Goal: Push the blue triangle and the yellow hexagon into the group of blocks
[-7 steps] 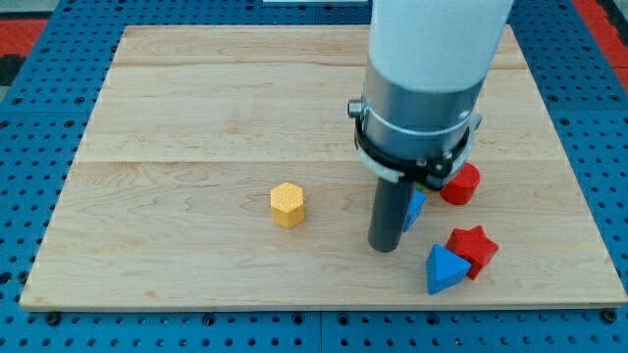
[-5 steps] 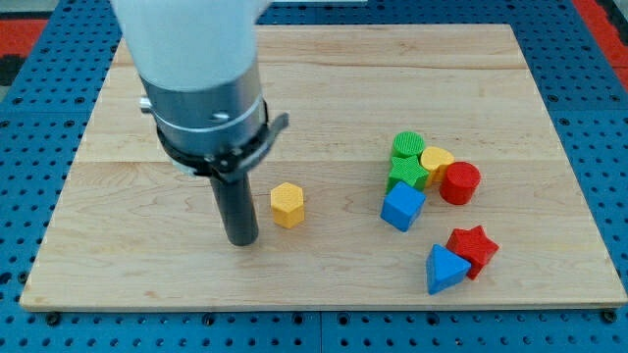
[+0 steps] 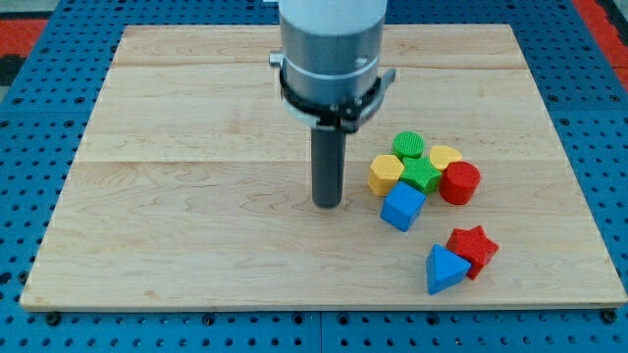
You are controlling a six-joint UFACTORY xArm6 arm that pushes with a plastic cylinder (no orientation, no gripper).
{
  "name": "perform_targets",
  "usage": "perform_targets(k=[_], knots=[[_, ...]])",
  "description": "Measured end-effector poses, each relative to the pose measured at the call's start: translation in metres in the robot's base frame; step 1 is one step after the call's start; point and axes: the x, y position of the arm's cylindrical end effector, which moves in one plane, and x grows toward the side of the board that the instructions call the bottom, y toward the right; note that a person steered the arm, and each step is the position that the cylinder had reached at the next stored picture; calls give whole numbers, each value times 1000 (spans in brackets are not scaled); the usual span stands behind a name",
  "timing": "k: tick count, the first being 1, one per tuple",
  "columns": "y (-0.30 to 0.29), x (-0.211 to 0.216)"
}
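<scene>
One of two is done, we judge: yellow hexagon touches the group; blue triangle waits near right. Our tip, no hand, stands left of them.

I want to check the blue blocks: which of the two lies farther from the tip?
The blue triangle, near the view's bottom beside the red star. The blue cube lies much closer to my tip.

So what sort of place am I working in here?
It looks like a lab test bench, not a home or workshop. A bare wooden board lies on a blue pegboard base full of holes, and the only things on it are small coloured toy blocks, such as the blue triangle, with my tip among them.
</scene>
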Motion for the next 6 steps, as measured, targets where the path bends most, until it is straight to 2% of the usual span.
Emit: perform_targets(k=[1, 2, 4, 6], knots=[[16, 70], [41, 99], [145, 99], [142, 97]])
